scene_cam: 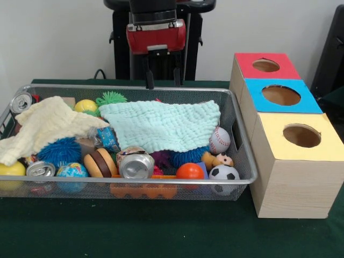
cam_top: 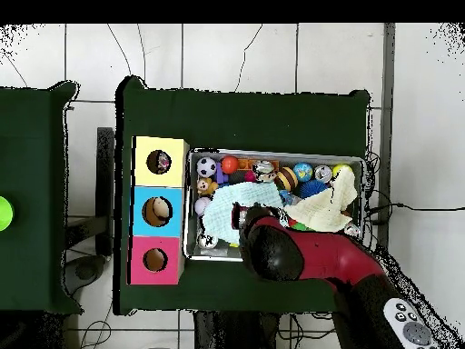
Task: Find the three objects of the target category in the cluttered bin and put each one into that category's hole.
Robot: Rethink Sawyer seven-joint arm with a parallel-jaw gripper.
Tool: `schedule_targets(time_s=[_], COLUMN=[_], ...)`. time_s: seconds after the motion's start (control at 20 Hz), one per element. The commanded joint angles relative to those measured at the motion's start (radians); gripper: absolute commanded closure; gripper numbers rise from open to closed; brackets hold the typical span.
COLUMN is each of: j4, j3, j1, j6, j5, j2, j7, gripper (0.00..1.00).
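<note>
My gripper [scene_cam: 163, 75] hangs open and empty over the wire bin [scene_cam: 64, 87]. The bin holds a baseball [scene_cam: 219, 140], a soccer ball [scene_cam: 223, 174], an orange ball [scene_cam: 190, 171], a crushed can [scene_cam: 136, 165], two more cans [scene_cam: 41, 170] [scene_cam: 21, 102], and a blue spiky ball [scene_cam: 59, 150]. A pale green cloth [scene_cam: 161, 126] and a yellow cloth [scene_cam: 45, 126] cover part of the heap. Right of the bin stand three boxes with holes, topped red [scene_cam: 244, 62], blue [scene_cam: 312, 102] and yellow [scene_cam: 274, 129]. In the overhead view the arm [cam_top: 272, 245] hides about a quarter of the bin.
A green spiky ball [scene_cam: 111, 98], a yellow ball [scene_cam: 86, 106], a globe ball [scene_cam: 72, 171] and a wooden burger toy [scene_cam: 100, 162] also lie in the bin. In the overhead view the yellow hole [cam_top: 158, 163] and blue hole [cam_top: 157, 211] show something inside.
</note>
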Motion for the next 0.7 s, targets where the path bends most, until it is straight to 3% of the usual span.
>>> schedule_targets(time_s=[0.05,0.25,0.7], j4=[-0.065,-0.146,-0.315], j3=[0.092,0.137,0.274], j1=[-0.076,-0.103,-0.185], j6=[0.128,0.209,0.367], j5=[-0.073,-0.107,-0.151], j2=[-0.028,-0.028,0.091], j7=[-0.144,-0.243,-0.387], gripper=[0.00,0.00,0.00])
